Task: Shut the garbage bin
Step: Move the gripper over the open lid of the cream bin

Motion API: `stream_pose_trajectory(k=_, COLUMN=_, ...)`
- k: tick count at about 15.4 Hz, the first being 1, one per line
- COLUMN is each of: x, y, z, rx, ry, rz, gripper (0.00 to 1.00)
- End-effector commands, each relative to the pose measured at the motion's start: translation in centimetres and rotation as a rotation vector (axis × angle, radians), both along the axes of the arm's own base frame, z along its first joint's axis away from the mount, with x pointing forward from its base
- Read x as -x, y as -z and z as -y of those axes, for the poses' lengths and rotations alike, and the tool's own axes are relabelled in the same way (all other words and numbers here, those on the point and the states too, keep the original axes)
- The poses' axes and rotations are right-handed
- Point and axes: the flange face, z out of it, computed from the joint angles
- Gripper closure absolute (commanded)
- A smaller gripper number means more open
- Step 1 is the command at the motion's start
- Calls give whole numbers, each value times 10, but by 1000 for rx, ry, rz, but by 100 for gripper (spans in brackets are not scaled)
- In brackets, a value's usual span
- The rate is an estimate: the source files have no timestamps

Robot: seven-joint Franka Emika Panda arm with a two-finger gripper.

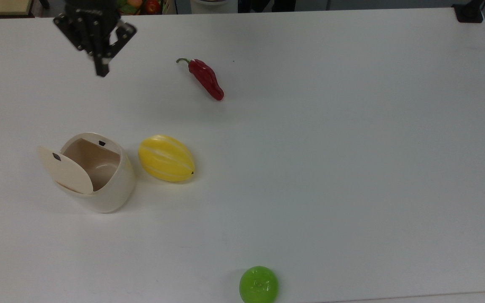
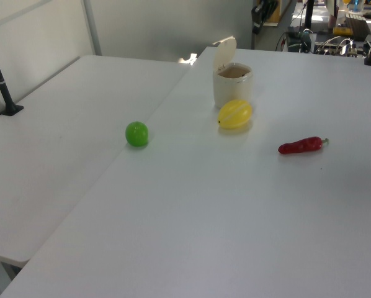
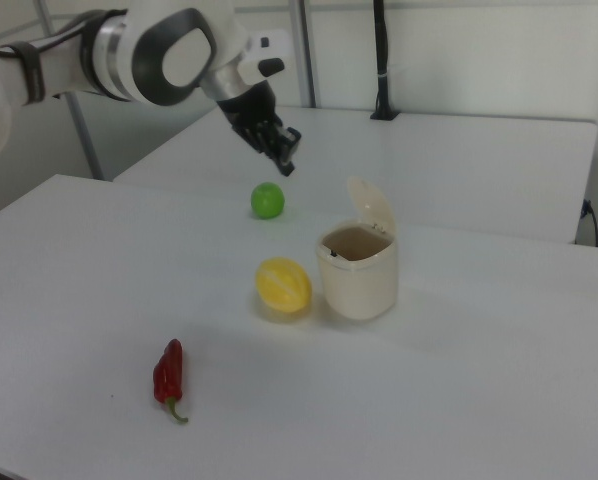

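One garbage bin lid up | fingers together, aloft | right view: arm

Two adjoining white tables, pale wall behind, even light.

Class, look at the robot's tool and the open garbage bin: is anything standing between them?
Nothing visible does. The tool hangs above bare table, apart from the garbage bin, whose lid stands raised. The yellow melon lies at the bin's right in the top view, off the path.
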Motion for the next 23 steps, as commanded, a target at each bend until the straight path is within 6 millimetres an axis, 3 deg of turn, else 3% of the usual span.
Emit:
stream_pose_trajectory(k=1, x=-20, y=7, z=26, rx=-27, ry=85, rz=128, gripper=100)
stream_pose_trajectory(k=6, x=-44, y=34, z=65, rx=-19, ry=161, rz=300, gripper=100)
stream_pose_trajectory(k=13, x=-64, y=69, z=94, rx=-23, ry=229, rz=489, gripper=100)
stream_pose_trajectory(k=18, x=-78, y=100, z=93, rx=-11, ry=208, rz=468, gripper=100)
stream_pose_trajectory(k=23, x=-79, y=96, z=82, rx=-19, ry=196, rz=462, gripper=100)
